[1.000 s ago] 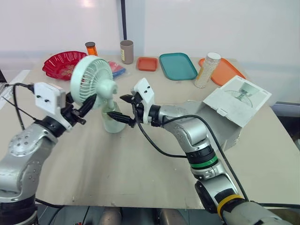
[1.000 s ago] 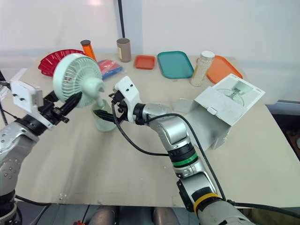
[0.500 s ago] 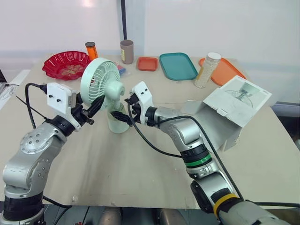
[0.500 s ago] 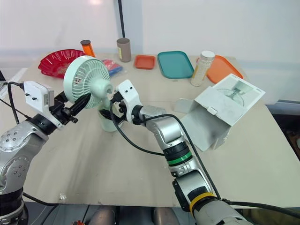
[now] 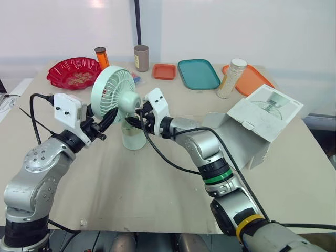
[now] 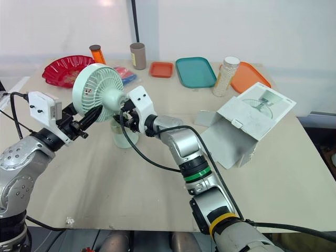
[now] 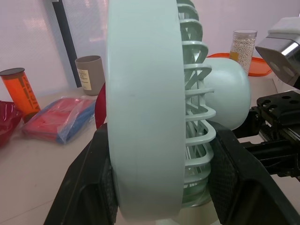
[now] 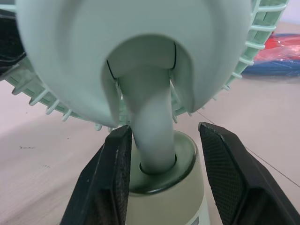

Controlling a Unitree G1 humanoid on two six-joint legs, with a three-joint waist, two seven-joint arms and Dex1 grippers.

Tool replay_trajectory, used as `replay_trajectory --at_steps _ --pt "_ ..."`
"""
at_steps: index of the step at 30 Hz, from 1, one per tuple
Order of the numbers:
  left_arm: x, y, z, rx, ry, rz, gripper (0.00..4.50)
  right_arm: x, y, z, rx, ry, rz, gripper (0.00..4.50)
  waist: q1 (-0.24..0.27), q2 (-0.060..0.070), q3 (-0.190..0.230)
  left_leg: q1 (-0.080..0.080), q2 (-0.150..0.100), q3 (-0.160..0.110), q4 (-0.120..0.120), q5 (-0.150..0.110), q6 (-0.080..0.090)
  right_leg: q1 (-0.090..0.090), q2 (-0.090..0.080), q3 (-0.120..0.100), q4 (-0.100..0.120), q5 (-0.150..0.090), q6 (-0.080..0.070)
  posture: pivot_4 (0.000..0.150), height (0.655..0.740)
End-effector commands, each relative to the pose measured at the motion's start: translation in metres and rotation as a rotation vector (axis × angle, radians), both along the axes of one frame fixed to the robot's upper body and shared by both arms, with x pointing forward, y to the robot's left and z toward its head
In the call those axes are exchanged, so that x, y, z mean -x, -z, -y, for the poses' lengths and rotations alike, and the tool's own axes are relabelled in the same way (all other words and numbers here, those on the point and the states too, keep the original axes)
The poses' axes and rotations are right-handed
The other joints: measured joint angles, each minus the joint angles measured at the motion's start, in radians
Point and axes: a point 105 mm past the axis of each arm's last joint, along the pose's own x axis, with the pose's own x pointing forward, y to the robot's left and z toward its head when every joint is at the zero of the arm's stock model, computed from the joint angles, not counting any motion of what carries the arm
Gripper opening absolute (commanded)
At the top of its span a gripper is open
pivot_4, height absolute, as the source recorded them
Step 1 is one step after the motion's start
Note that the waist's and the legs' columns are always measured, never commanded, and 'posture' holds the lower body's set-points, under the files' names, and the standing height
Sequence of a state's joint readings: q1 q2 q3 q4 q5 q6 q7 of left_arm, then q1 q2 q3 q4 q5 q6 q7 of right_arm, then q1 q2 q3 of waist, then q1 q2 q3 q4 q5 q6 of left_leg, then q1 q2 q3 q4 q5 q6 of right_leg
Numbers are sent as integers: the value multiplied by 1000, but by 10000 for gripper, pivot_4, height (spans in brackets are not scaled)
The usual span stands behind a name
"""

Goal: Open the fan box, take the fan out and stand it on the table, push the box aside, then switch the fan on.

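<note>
A mint-green fan [image 5: 114,94] stands on its round base [image 5: 133,139] at the left middle of the table. My left gripper [image 5: 106,118] is shut on the fan's head, one black finger [image 7: 89,178] on the front rim and the other behind the grille. My right gripper [image 5: 137,116] reaches in from the right, half closed, its fingers [image 8: 115,183] straddling the fan's neck [image 8: 152,136] just above the base, with a gap on one side. The white fan box [image 5: 252,134] lies open on its side at the right, flap [image 5: 268,109] raised.
Along the table's far edge sit a red basket [image 5: 73,73], an orange bottle [image 5: 102,55], a brown cup [image 5: 141,58], a small orange tray [image 5: 164,71], a teal tray [image 5: 198,73], a jar of white beads [image 5: 231,79] and an orange tray [image 5: 251,79]. A red-blue packet [image 7: 56,119] lies behind the fan.
My left gripper carried the fan to the right and a little nearer the table's middle. My right gripper moved nearer and closed in around the fan's neck.
</note>
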State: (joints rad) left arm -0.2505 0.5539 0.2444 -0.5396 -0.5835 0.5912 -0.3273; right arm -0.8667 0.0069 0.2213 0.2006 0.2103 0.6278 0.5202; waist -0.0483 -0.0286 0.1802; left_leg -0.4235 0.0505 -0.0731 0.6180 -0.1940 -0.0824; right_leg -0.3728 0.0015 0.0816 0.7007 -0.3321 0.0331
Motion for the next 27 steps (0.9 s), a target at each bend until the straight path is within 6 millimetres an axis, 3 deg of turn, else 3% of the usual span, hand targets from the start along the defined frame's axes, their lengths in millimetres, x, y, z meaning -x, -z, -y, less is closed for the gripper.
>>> replay_trajectory --at_steps 1,3,6,15,17,21,23,27 --pt "8 -18 2 -13 4 91 19449 5 -18 -7 -34 -33 59 23068 0 0 0 0 0 0 0 0 0 0 0 0 0 0 0 1500 7400" --pt "8 -18 2 -17 5 91 19449 5 -17 -8 -32 -36 57 17716 0 0 0 0 0 0 0 0 0 0 0 0 0 0 0 1500 7400" --pt "8 -18 2 -20 6 92 19449 6 -16 -10 -26 -46 58 6204 -1 0 0 0 0 0 0 0 0 0 0 0 0 0 0 1500 7400" --pt "7 -2 2 -55 26 -3 19449 5 -15 -9 -26 -36 56 6204 -2 0 0 0 0 0 0 0 0 0 0 0 0 0 0 1500 7400" --pt "9 -4 2 -20 40 -7 29495 3 -16 -8 -32 -25 52 5696 -2 0 0 1 0 0 0 0 0 0 0 0 0 0 0 1500 7400" --pt "16 -6 5 -20 88 -10 41975 -3 -19 -4 -54 4 39 5696 -1 0 0 1 0 0 0 0 0 0 0 0 0 0 0 1500 7400" --pt "18 -9 -1 -22 73 -5 44575 -6 -20 -2 -60 19 37 5696 -2 0 0 0 0 0 0 0 0 0 0 0 0 0 0 1500 7400" --pt "28 -14 -19 -28 66 -12 44575 -9 -21 3 -61 28 37 5696 -4 0 0 1 0 0 0 0 0 0 0 0 0 0 0 1500 7400"
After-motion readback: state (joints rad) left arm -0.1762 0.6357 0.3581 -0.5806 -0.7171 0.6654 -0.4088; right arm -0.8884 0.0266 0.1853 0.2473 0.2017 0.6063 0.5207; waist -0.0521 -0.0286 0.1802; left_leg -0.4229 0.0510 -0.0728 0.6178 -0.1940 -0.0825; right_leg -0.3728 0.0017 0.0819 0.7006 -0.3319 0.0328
